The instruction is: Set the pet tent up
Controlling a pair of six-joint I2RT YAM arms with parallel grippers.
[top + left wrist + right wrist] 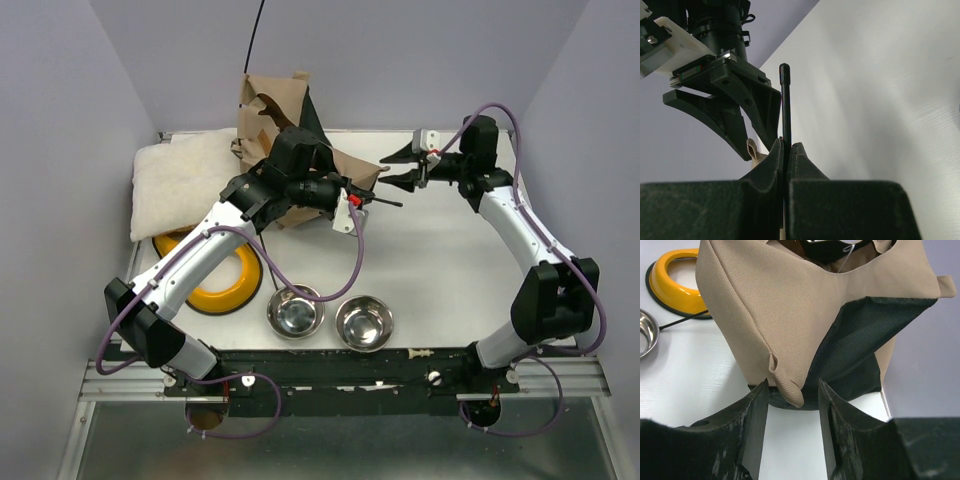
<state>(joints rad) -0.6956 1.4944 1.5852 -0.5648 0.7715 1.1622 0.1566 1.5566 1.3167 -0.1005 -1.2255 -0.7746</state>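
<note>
The pet tent (275, 110) is a crumpled tan fabric heap with black trim at the back centre of the table. My left gripper (360, 198) is beside its right flank and is shut on a thin black pole (386, 203). The pole (785, 100) stands up out of the closed jaws of the left gripper (788, 147). My right gripper (398, 168) is open, facing the tent from the right. In the right wrist view a tan corner of the tent (792, 390) hangs between the open jaws of the right gripper (792, 390); I cannot tell whether they touch it. Pompom and label are not visible.
A cream fluffy cushion (185, 185) lies at the back left. A yellow bowl (225, 285) sits in front of it, partly under my left arm. Two steel bowls (295, 312) (364, 322) stand near the front edge. Grey walls close the table in.
</note>
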